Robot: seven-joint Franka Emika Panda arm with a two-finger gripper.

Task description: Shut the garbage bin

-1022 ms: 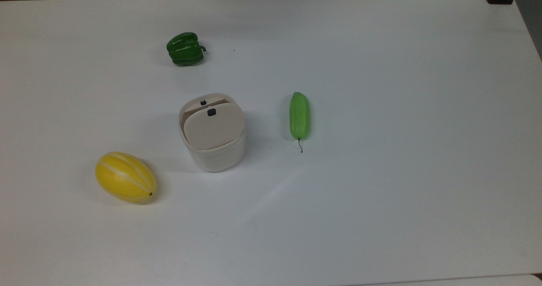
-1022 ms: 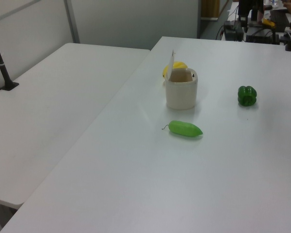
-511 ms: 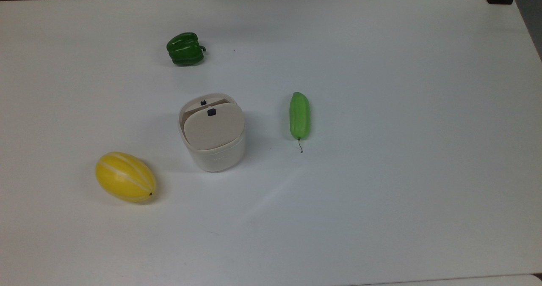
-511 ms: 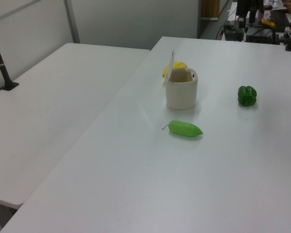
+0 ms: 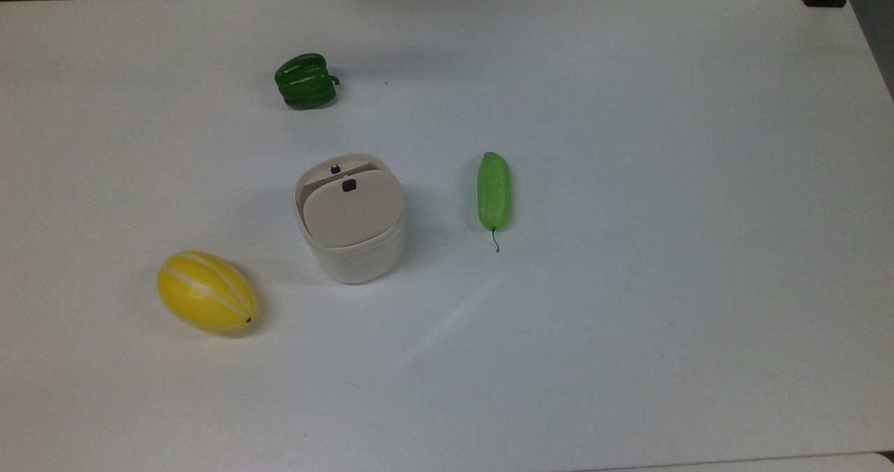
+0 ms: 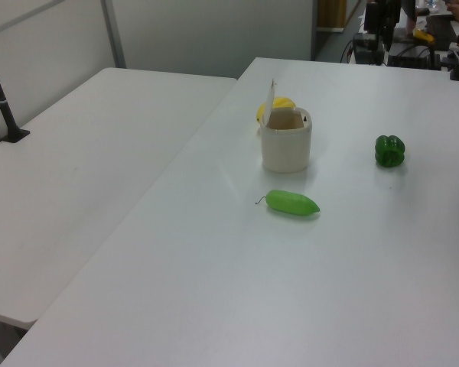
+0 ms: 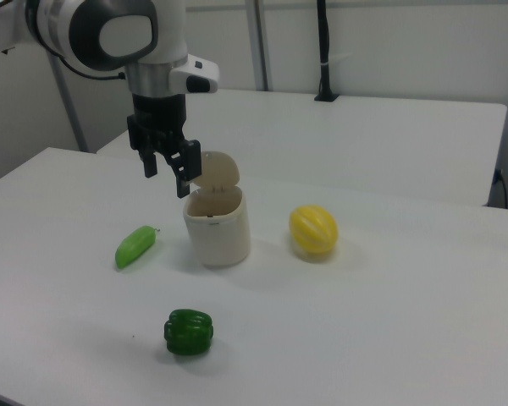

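Approach step: gripper [image 7: 169,173], fingers apart & empty, hung high up, well away from the garbage bin [image 7: 218,222] mid-table; lid [image 7: 218,172] stood upright. Next, prob.: get behind lid, push it down.

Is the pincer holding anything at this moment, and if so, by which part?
Nothing is held. In the right view the pincer hangs open in the air, with nothing between its fingers, high up and well away from the raised lid of the garbage bin.
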